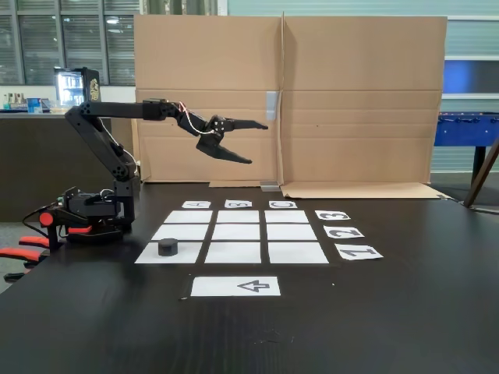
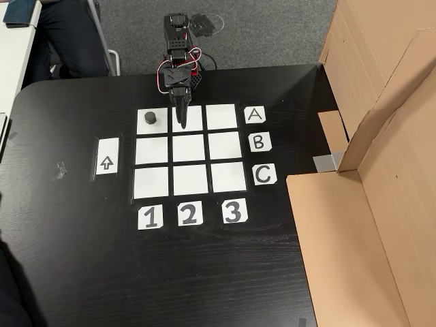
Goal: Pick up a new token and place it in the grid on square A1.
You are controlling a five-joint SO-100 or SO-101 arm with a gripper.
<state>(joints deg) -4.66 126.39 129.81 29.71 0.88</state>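
Observation:
The black token [image 1: 168, 247] [image 2: 150, 118] rests on square A1 [image 1: 191, 253] [image 2: 162, 127], the corner cell of the white paper grid [image 1: 236, 231] [image 2: 190, 148] nearest the arm's base in the row labelled A and the column labelled 1. My gripper [image 1: 259, 144] [image 2: 181, 121] hangs high above the table, well clear of the token. Its jaws are open with nothing between them. In the other view it hovers over the cell beside the token, in the A row.
An arrow-printed sheet [image 1: 235, 287] [image 2: 107, 157] lies outside the grid on the 1 side. A cardboard wall [image 1: 351, 101] [image 2: 381, 170] stands along the table's far edge. Red-handled clamps [image 1: 23, 253] hold the arm's base. A person's legs [image 2: 68, 34] show beyond the table.

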